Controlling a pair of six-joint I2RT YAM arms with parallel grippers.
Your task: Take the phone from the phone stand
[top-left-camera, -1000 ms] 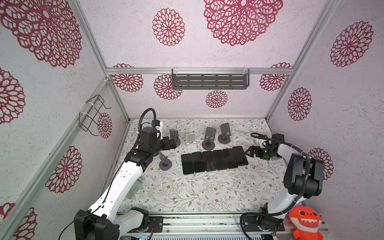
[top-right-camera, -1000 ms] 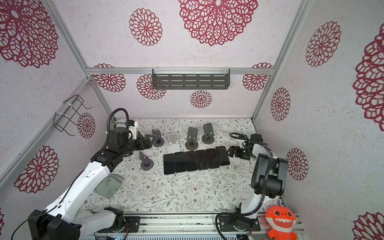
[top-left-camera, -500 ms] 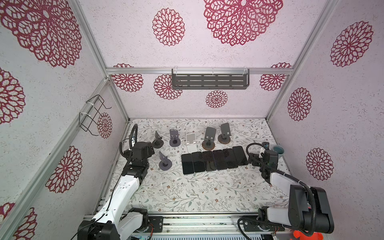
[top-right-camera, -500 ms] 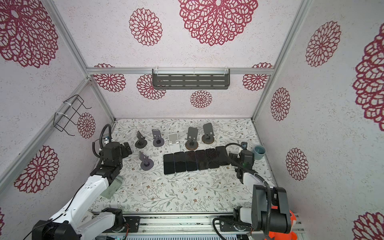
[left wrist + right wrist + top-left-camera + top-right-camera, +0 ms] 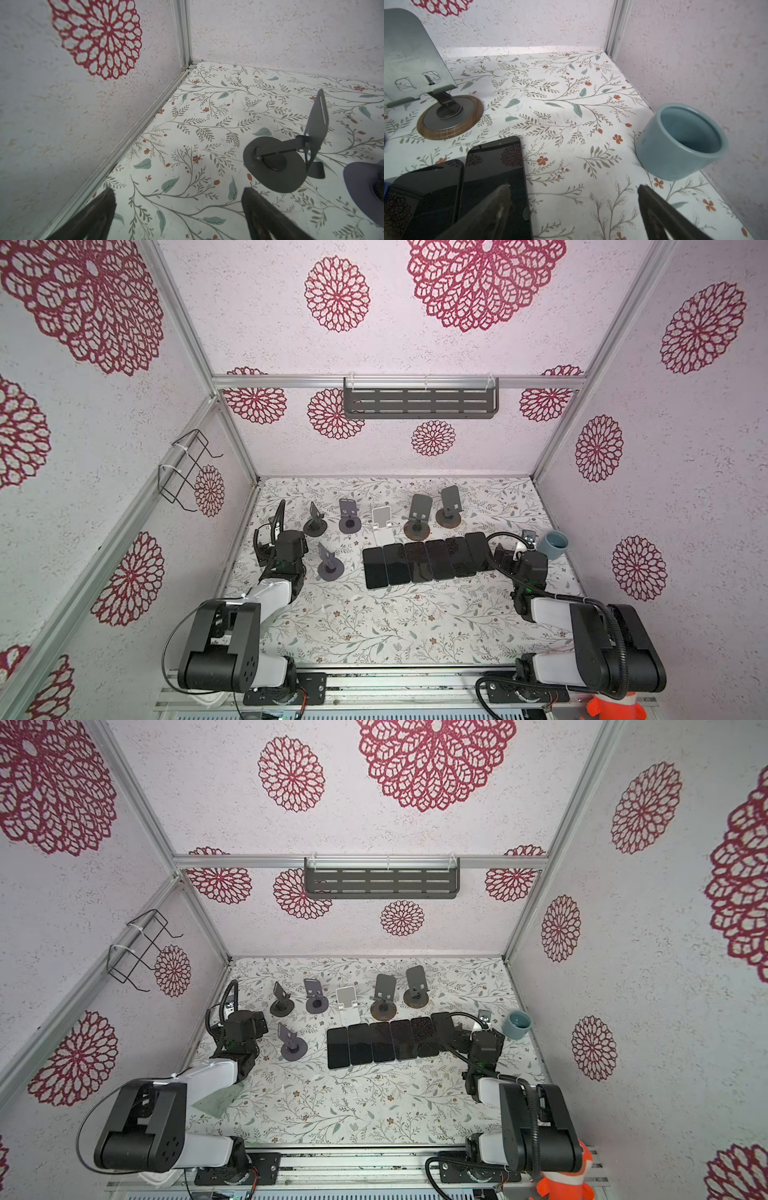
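Well, both arms have folded back toward me since a second ago. My left gripper (image 5: 177, 195), then up among the stands, now sits at 9 o'clock on the table (image 5: 374, 626), jaws spread wide with nothing between them, aimed at the far-left corner. The right gripper (image 5: 574, 189) has turned but barely moved. It sits at 3 o'clock, jaws just as wide and holding nothing, one fingertip showing over the end phone (image 5: 496, 166); whether it touches, I cannot tell. The arm's retreat uncovered the blue cup (image 5: 552, 545), hidden behind the arm a second ago.

Phones and stands have not shifted: six phones (image 5: 424, 562) lie flat, side by side, mid-table, none on a stand. Five phone stands (image 5: 420, 506) line up at 12 o'clock of that row, with a sixth stand (image 5: 328, 562) at its 9 o'clock.

Containers — the cup, at 3 o'clock of the row, shows only its own glazed inside. The wire basket (image 5: 183, 472) on the left wall shows only wall through it, and the slotted shelf (image 5: 419, 403) hides its inside from me.
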